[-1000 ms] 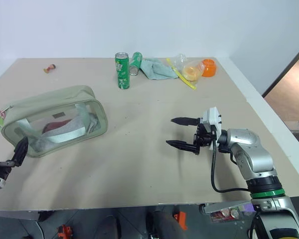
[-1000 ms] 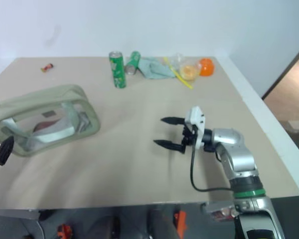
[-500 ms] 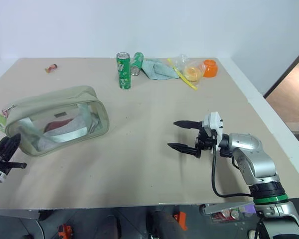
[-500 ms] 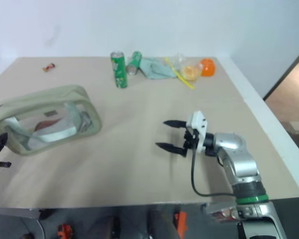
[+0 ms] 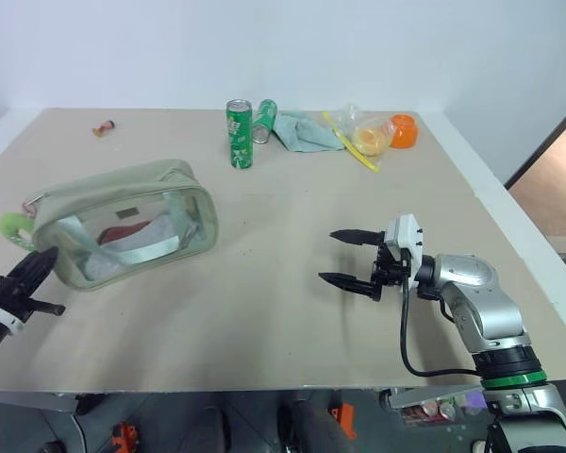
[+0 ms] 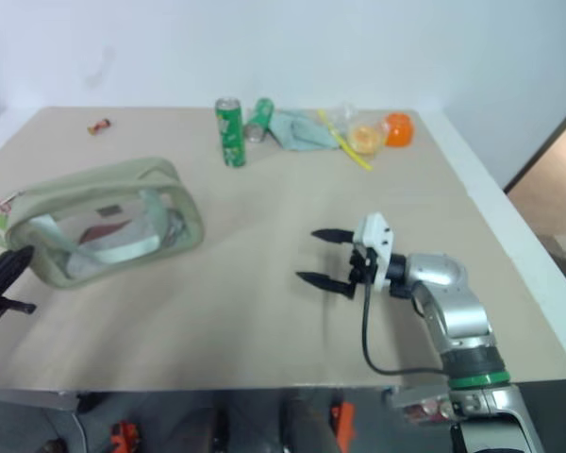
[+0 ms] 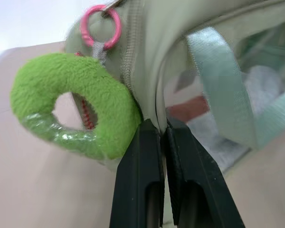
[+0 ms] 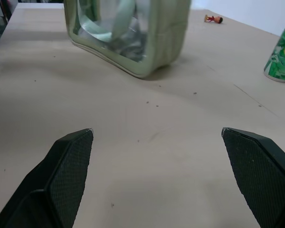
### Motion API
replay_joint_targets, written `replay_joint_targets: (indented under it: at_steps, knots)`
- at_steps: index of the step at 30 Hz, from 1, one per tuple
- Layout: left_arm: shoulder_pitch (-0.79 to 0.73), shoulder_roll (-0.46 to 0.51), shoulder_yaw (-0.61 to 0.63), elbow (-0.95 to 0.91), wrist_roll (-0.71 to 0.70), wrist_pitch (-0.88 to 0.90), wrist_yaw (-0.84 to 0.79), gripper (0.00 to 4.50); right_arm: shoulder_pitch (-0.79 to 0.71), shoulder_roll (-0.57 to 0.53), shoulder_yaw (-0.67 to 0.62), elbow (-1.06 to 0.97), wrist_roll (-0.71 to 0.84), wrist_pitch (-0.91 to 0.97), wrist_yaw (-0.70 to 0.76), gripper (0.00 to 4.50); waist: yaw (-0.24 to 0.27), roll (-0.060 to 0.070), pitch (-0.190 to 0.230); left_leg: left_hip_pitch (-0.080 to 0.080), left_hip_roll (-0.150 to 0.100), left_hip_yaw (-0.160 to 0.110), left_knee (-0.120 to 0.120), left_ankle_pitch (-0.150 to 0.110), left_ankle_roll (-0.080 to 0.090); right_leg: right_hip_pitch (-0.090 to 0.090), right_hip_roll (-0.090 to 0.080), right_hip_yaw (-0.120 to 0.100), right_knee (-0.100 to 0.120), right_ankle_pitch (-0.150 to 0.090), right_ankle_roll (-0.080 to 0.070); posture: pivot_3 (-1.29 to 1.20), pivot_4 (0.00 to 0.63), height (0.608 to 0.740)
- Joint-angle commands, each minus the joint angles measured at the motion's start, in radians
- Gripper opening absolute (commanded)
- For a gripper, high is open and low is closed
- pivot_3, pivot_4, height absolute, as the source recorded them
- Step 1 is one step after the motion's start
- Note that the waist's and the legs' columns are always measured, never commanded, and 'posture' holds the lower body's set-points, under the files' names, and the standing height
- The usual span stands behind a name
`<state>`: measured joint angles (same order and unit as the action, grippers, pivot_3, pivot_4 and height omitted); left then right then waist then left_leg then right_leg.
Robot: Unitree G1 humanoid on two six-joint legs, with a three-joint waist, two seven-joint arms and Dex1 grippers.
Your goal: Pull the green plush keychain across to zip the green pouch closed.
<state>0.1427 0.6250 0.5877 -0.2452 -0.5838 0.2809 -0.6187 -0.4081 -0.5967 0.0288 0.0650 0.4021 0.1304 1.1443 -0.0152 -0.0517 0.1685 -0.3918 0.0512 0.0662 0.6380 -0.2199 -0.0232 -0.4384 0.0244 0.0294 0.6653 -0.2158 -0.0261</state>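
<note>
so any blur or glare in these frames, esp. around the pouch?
Left wrist view: green plush keychain and the shut left gripper are fairly sharp, the pouch to the right is blurred. Left eye view: the green pouch window shows pale reflections, contents still readable. Right wrist view: near fingers sharp, soda can at the edge slightly soft.

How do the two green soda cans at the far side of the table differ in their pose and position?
The upright can stands on its base, while the lying can rests on its side. The upright can stands nearer the robot; the lying can sits just behind it, beside the teal cloth. Both are green, and they appear alike in size.
</note>
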Motion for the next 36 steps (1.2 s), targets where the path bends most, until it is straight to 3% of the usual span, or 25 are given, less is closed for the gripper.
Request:
replay_joint_targets:
  at_steps: [1, 16, 36]
  knots:
    - [-0.056, 0.005, -0.126, -0.081, 0.014, -0.005, -0.044, 0.03, -0.020, -0.004, -0.023, -0.004, -0.004, -0.026, -0.001, 4.50, 0.002, 0.000, 0.000, 0.000, 0.000, 0.000, 0.000, 0.001, 0.000, 0.000, -0.002, -0.001, 0.000, 0.000, 0.000, 0.00, 0.150, 0.740]
    - [-0.251, -0.042, -0.413, -0.140, -0.010, 0.044, -0.128, 0.03, 0.018, -0.030, -0.060, 0.008, -0.019, -0.062, -0.038, 4.50, -0.003, 0.000, 0.000, -0.001, 0.000, 0.000, 0.001, 0.001, 0.001, 0.001, 0.000, -0.001, 0.000, 0.001, 0.002, 0.00, 0.150, 0.740]
    - [-0.282, 0.005, -0.510, -0.271, -0.078, 0.124, -0.282, 0.03, 0.048, -0.045, -0.082, 0.045, -0.028, -0.084, -0.052, 4.50, -0.006, 0.000, 0.000, 0.000, 0.000, -0.001, 0.000, 0.001, 0.001, 0.000, 0.003, 0.001, 0.000, 0.001, 0.002, 0.00, 0.150, 0.740]
